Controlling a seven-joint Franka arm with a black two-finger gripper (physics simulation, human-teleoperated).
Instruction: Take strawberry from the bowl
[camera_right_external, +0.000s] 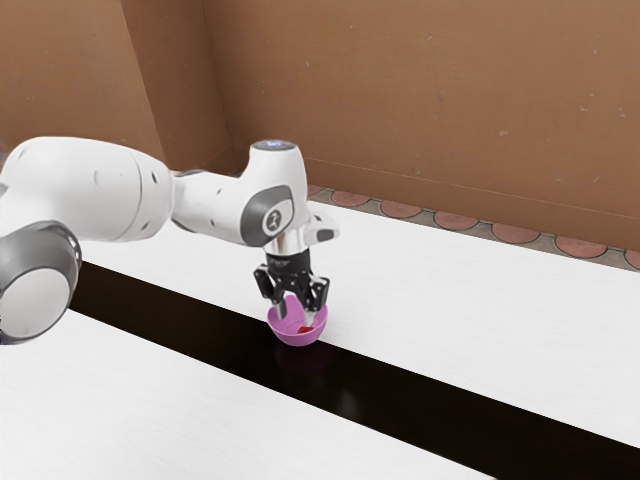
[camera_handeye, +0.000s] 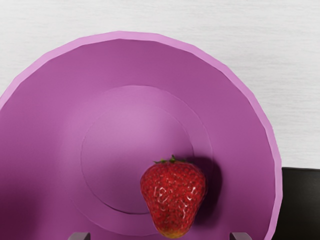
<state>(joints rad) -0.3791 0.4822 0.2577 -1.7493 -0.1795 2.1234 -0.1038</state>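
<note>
Strawberry (camera_handeye: 173, 196), in bowl (camera_handeye: 135, 125); jaws, wide apart, empty: to be centred over it, lowered straight, then closed gently

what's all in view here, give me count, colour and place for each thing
strawberry: one, red with green leaves, inside the bowl, off its centre
bowl: one, pinkish purple, on the table at the black strip's edge
table: one, white, under the bowl
black strip: one, black and glossy, running along the table
wall: one, brown, cornered, behind the table
round tiles: several, reddish, between table and wall
arm: one, white with grey parts, coming in from the exterior view's left
gripper: one, black, fingers apart, reaching down into the bowl
</note>
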